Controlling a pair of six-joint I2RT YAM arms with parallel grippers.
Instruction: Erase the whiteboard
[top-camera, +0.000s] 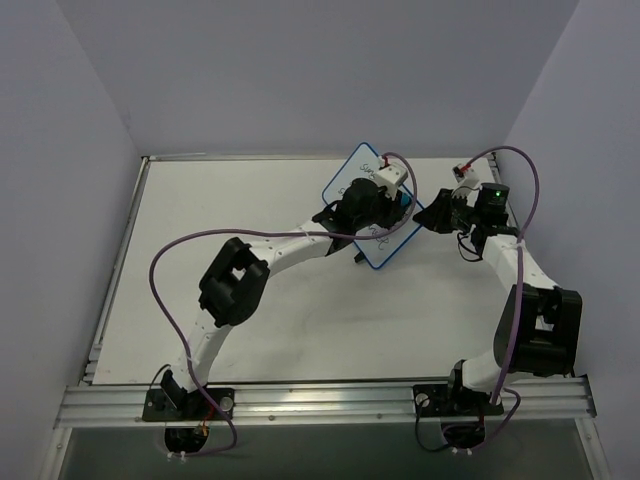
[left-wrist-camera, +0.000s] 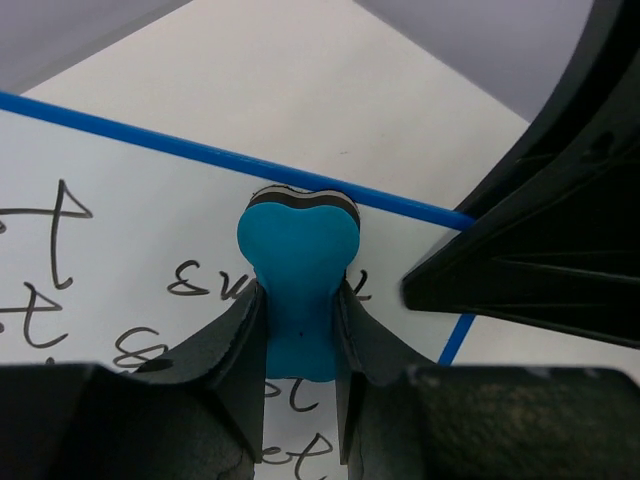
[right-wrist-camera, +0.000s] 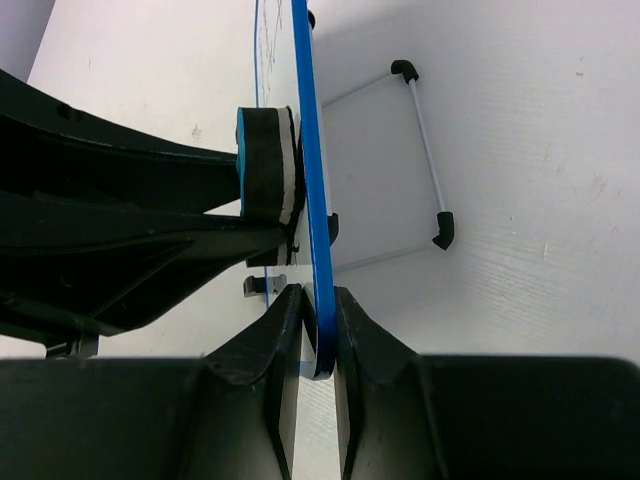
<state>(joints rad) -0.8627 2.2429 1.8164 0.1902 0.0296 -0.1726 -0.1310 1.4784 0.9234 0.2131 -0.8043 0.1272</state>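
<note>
left gripper (left-wrist-camera: 300, 305) clamping tight on blue eraser (left-wrist-camera: 298, 245), eraser pressing against whiteboard (left-wrist-camera: 150, 200) by the writing, right gripper (right-wrist-camera: 318, 305) pinching whiteboard's blue edge, whiteboard sitting near table (top-camera: 300, 330) far edge

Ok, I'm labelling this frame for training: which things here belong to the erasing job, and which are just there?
Job:
whiteboard
blue eraser
left gripper, shut on the eraser
right gripper, shut on the board's edge

Just there:
table
metal rail
wire stand behind the board
</note>
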